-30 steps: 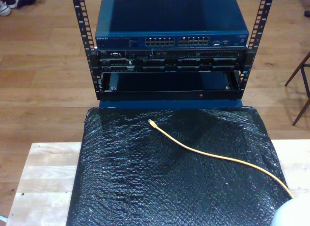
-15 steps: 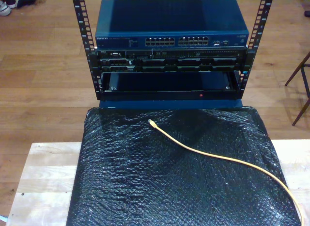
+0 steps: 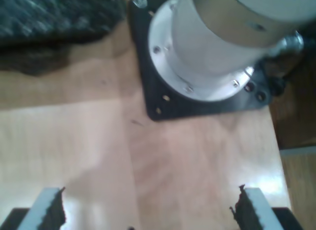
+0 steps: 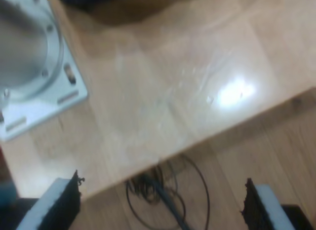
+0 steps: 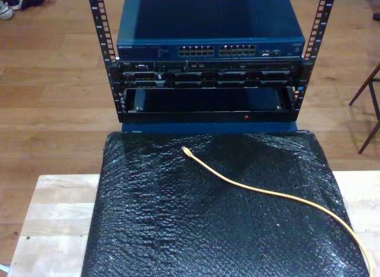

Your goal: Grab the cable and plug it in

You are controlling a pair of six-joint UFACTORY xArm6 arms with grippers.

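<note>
Fingers [image 3: 49, 210] of my first gripper [image 3: 148, 210] stand wide apart over bare wood, holding nothing; my second gripper [image 4: 160, 205] likewise gapes empty. A pale shape has just left the exterior view's lower right. The cable [image 5: 267, 191] lies untouched on the black mat [image 5: 148, 229], plug [image 5: 185, 151] pointing toward the switch [image 5: 211, 48].

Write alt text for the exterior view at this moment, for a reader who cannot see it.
A yellow-orange cable lies loose across a black padded mat, its clear plug pointing toward an equipment rack beyond. A blue network switch with two blocks of ports sits at the rack's top, and the mat rests on a pale wooden table.
</note>
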